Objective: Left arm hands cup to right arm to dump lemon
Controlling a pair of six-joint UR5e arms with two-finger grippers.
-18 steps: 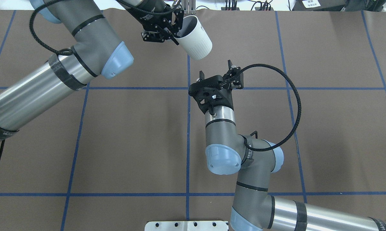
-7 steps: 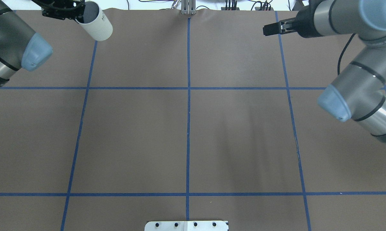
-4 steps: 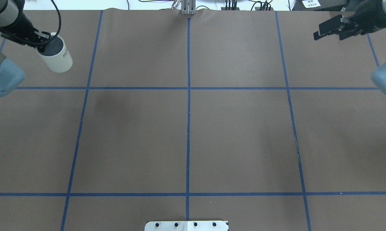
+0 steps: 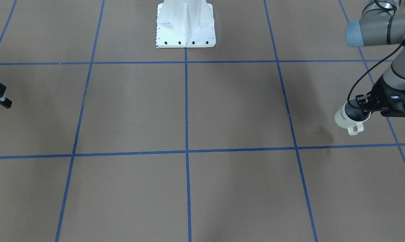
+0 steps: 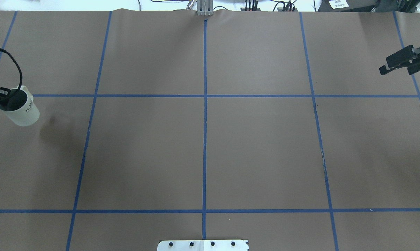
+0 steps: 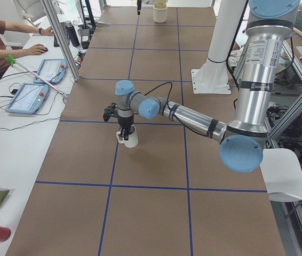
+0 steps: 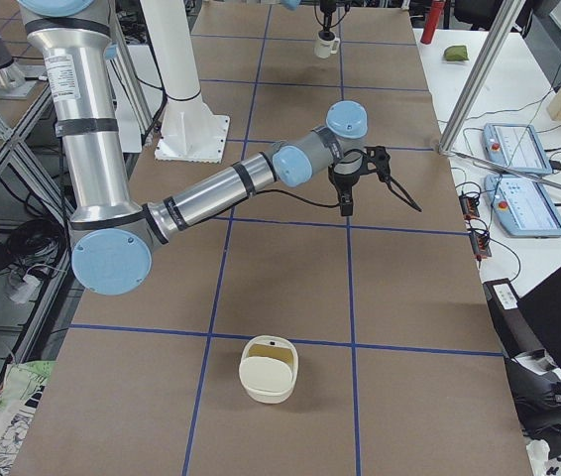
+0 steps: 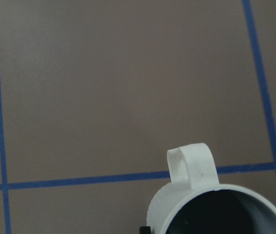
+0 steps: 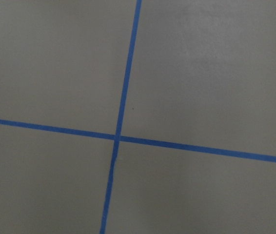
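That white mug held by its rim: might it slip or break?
The mug looks hard and glossy, so probably slippery and breakable. The left gripper pinches only its rim, so it could tilt. Nothing shows inside, so likely light.

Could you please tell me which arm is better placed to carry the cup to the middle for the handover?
Left. The left gripper is shut on the cup at its rim, so it need only move inward. The right gripper hangs open and empty at the opposite end of the table, far from the cup.
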